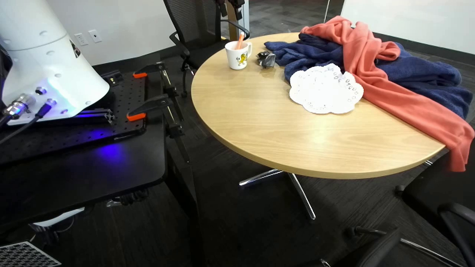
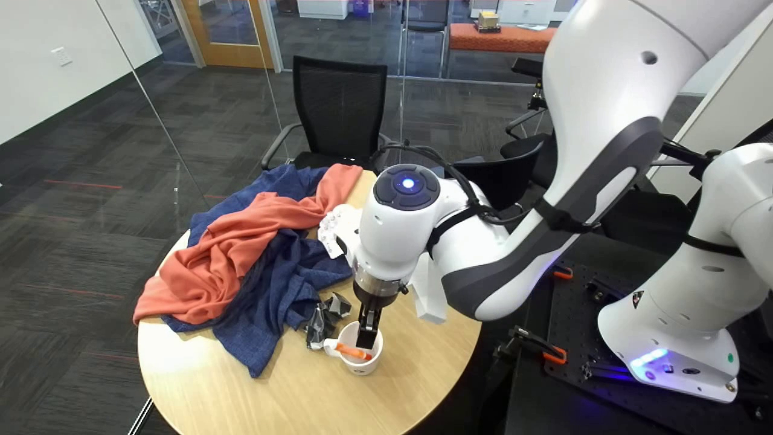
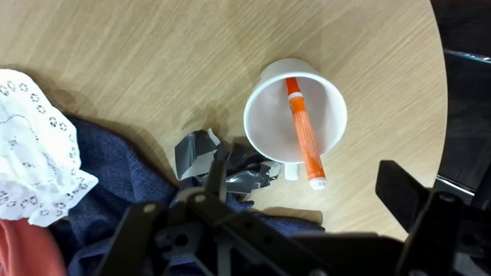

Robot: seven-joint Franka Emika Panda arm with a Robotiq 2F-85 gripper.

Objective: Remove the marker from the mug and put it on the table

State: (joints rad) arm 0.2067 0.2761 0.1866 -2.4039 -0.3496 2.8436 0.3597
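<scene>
One marker [image 3: 305, 130] is resting inside the mug [image 3: 280, 119], leaning across the rim beside the handle [image 3: 291, 171], its length apparently exceeding the mug's depth. Above the mug, I am observing the end effector [image 3: 302, 168] hanging with jaws spread, presumably for straddling the marker's projecting end. The mug is standing upright on the table [image 1: 274, 126], likely presenting the marker for extraction.
</scene>
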